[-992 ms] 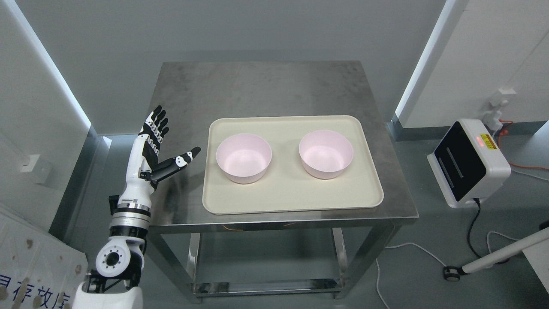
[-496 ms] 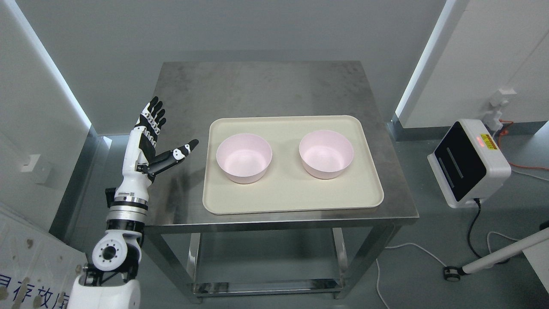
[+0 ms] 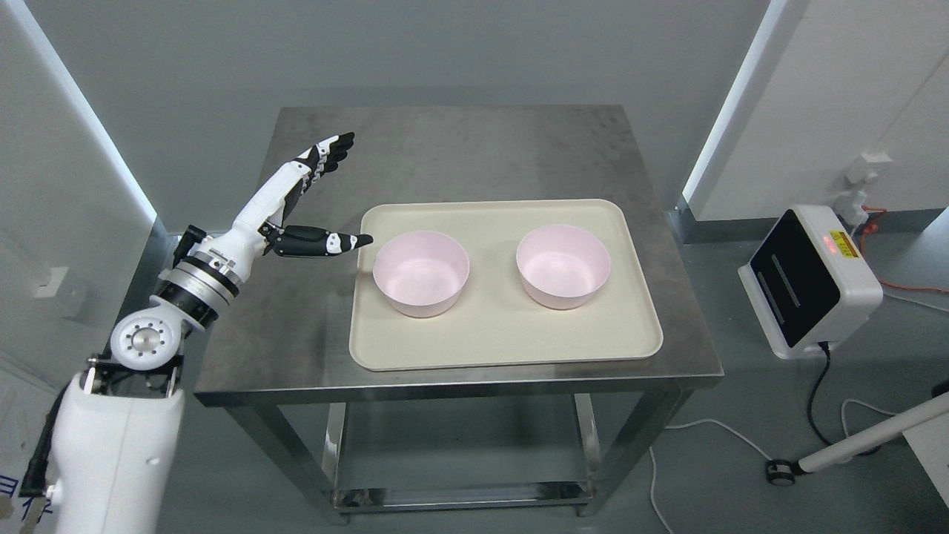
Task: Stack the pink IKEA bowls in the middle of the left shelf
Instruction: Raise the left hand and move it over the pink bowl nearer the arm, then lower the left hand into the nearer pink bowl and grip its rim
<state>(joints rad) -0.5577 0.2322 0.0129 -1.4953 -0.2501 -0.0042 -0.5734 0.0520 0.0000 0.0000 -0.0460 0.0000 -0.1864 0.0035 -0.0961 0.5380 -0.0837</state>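
- Two pink bowls (image 3: 421, 272) (image 3: 563, 265) sit side by side on the tray (image 3: 504, 341), apart.
- The left hand (image 3: 293, 204) hovers above the tabletop (image 3: 445, 148), just left of the tray, fingers (image 3: 330, 152) spread, empty.

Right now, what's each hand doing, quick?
Left hand: open, fingers spread, holding nothing, above the table left of the tray.
Right hand: not in view.

Left robot hand (image 3: 296, 204) nearer left bowl (image 3: 421, 273)
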